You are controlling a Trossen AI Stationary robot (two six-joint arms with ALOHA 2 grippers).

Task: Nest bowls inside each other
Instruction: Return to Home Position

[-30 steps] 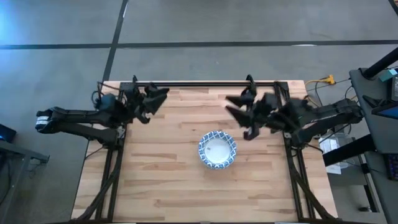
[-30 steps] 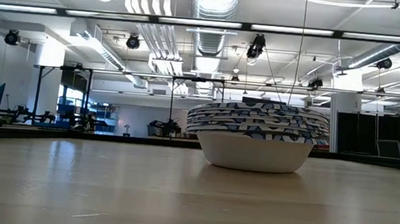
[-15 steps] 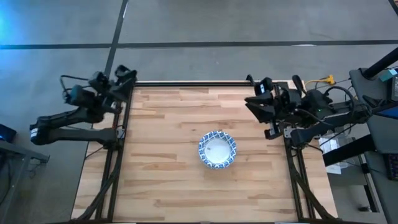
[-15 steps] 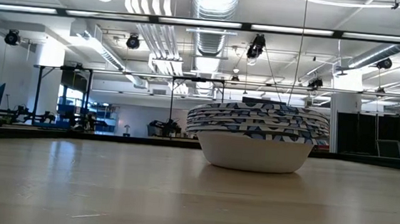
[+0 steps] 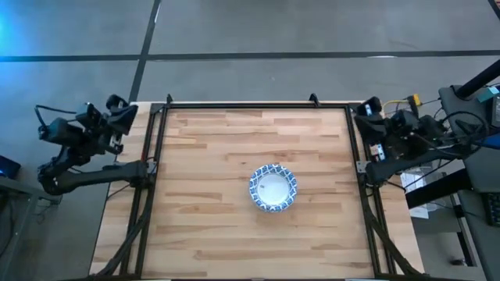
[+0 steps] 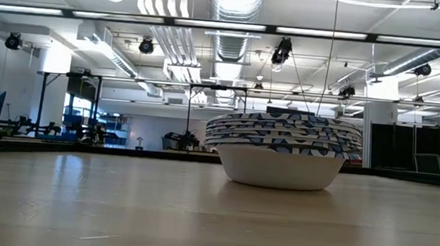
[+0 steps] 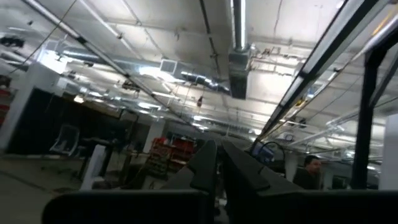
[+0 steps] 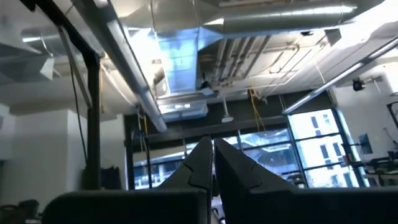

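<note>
Nested: white paper bowls w/ blue scalloped rims (image 5: 273, 187), centre of desk (image 5: 203, 230). Left pincer (image 7: 217, 144) & right pincer (image 8: 212, 144) pressed together, off-desk; you just finish homing.

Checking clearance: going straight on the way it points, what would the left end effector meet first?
Nothing close: the left end effector points upward into open air; the way looks free, depth unclear.

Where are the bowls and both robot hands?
bowls (image 5: 273, 188), high view, top bowl's white inside.
left hand (image 7: 217, 147), left wrist view, between fingertips.
right hand (image 8: 212, 144), right wrist view, between fingertips.
</note>
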